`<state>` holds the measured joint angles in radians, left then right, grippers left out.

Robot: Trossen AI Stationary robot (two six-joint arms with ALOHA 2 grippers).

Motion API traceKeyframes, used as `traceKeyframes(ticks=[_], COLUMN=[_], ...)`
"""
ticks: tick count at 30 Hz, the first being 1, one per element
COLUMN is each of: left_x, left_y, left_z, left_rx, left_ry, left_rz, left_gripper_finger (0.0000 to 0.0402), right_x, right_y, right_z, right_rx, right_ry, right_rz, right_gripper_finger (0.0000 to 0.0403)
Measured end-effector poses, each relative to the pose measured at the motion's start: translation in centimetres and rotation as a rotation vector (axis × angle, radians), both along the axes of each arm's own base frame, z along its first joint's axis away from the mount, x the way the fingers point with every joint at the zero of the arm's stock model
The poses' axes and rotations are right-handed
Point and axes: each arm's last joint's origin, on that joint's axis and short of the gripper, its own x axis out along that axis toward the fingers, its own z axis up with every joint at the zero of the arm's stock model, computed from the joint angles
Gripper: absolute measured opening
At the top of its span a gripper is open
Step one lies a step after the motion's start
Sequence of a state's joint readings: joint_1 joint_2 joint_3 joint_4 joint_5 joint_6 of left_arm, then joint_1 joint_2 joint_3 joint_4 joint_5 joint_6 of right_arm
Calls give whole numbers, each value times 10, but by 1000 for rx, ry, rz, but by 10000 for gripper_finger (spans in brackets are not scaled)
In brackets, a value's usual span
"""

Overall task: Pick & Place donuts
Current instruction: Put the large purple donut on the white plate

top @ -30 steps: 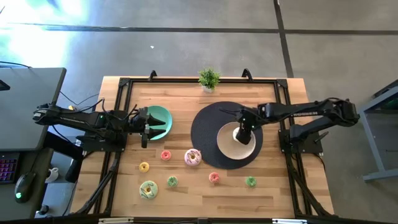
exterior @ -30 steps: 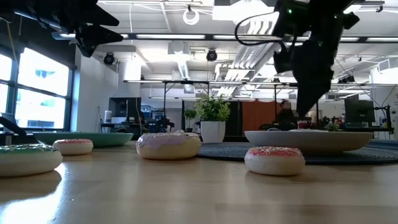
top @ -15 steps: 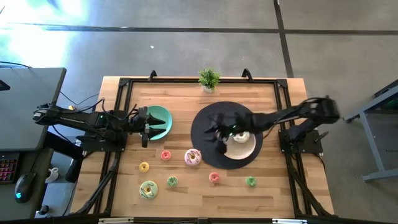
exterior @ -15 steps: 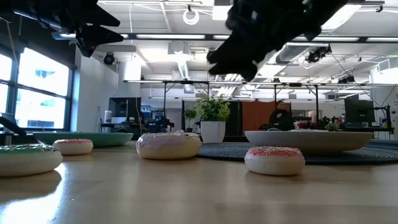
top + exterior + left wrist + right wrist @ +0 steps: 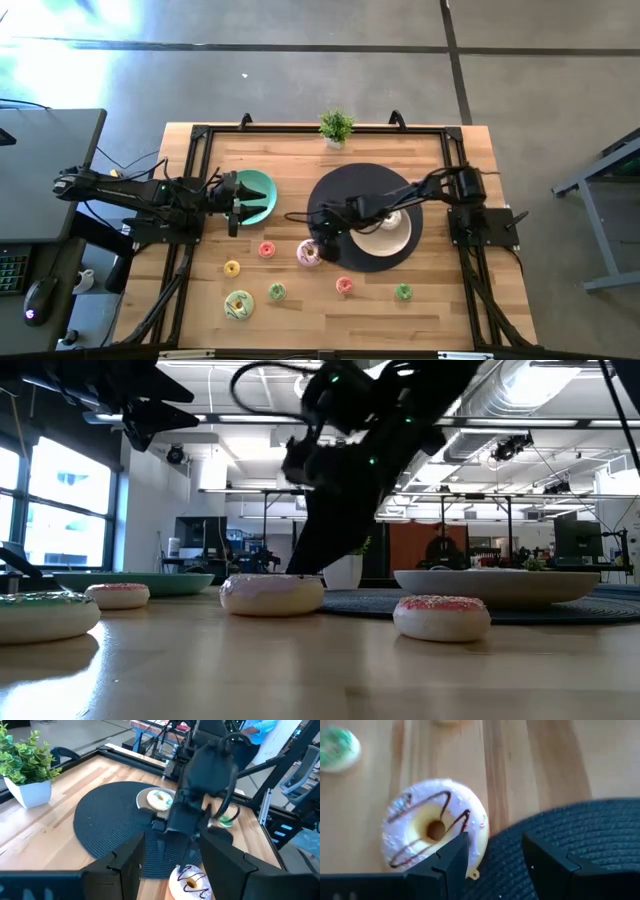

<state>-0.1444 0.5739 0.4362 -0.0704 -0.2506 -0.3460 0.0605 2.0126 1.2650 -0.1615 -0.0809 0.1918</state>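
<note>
Sitting on the bare wood just off the edge of the dark round mat (image 5: 340, 195), the big pale pink donut (image 5: 309, 253) with chocolate squiggles lies right beneath the right gripper (image 5: 322, 245). Its fingers are spread apart with nothing between them, one over the donut's rim, the other over the mat. Behind that arm's wrist, a beige plate (image 5: 385, 232) holds a white donut (image 5: 160, 800). Farther from the gripper, smaller donuts dot the table (image 5: 430, 150): pink (image 5: 266, 250), yellow (image 5: 232, 268), green (image 5: 276, 292). The left gripper (image 5: 236, 203) waits over the teal plate (image 5: 262, 192), fingers parted, holding nothing.
</note>
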Motion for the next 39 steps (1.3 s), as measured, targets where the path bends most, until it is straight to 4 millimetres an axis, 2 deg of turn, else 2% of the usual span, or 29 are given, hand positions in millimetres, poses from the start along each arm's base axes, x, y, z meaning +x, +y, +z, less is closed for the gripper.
traceKeyframes(ticks=[5,10,15,18,25,34,37,39], left_x=[0,0,0,0,0,0,0,0], left_y=[0,0,0,0,-1,-1,-1,-1], left_z=[0,0,-1,-1,-1,-1,-1,-1], left_rx=[0,-1,-2,-2,-3,-3,-3,-3], left_ry=[3,3,8,8,7,6,6,6], left_rz=[-2,-6,-12,-13,-19,-19,-18,-19], left_gripper_finger=[186,186,186,186,186,186,186,186], right_x=[10,10,11,14,3,-9,-10,-9], right_y=[3,3,0,1,14,16,15,14], right_z=[2,1,17,23,4,-19,-20,-20], right_rx=[56,78,130,144,85,156,137,145], right_ry=[24,36,0,-28,-8,-88,-85,-90], right_rz=[36,37,4,53,46,-30,-47,-44], right_gripper_finger=[181,181,181,181,181,179,158,130])
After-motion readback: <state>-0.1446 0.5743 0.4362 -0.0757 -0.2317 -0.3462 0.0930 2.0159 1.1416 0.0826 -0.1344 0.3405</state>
